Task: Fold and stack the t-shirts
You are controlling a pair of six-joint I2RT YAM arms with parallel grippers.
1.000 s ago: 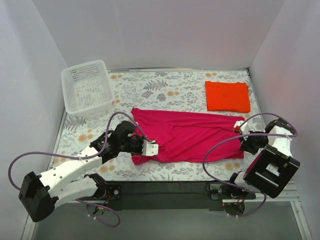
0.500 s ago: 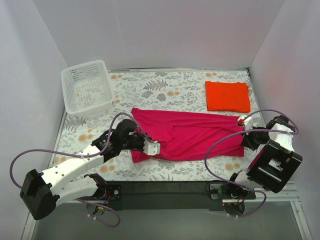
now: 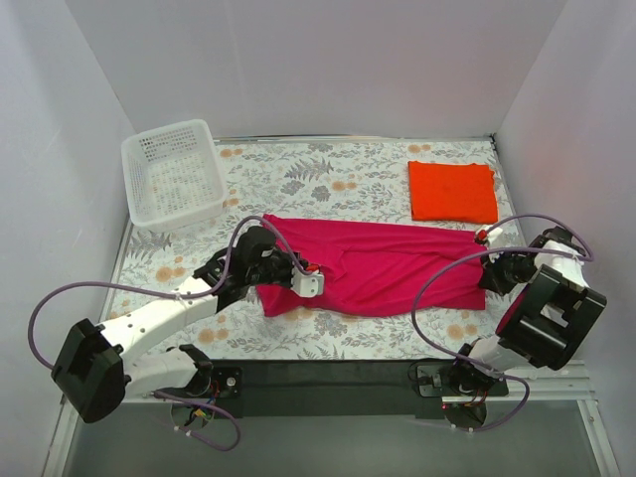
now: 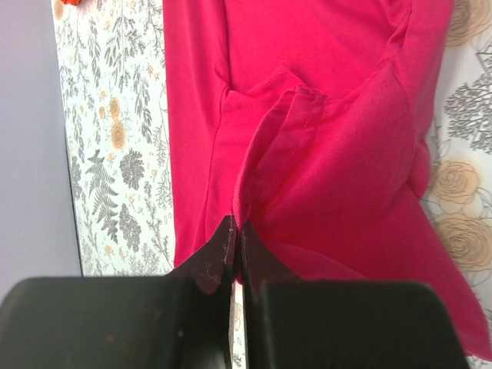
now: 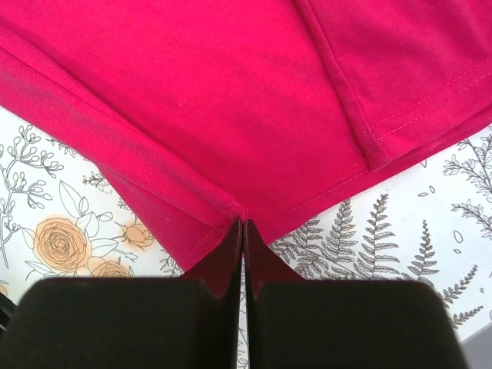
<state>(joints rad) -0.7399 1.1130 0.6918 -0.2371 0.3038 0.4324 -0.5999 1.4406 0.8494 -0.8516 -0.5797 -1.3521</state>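
Observation:
The magenta-pink t-shirt (image 3: 393, 263) lies stretched across the middle of the floral table, partly folded lengthwise. My left gripper (image 3: 303, 273) is shut on a pinched fold of its left end; the fold (image 4: 261, 169) rises from the fingertips (image 4: 225, 240) in the left wrist view. My right gripper (image 3: 487, 260) is shut on the hem corner at its right end, and the cloth (image 5: 231, 115) fans out from the closed tips (image 5: 231, 238). The orange-red t-shirt (image 3: 453, 191) lies folded as a rectangle at the back right.
A white perforated basket (image 3: 172, 174) stands at the back left corner. White walls enclose the table on three sides. Purple cables loop from both arms above the table's near edge (image 3: 328, 348).
Both grippers moved away from me with the pink shirt's near edge, carrying it over the rest of the shirt. The shirt now looks narrower front to back. The orange shirt has not moved.

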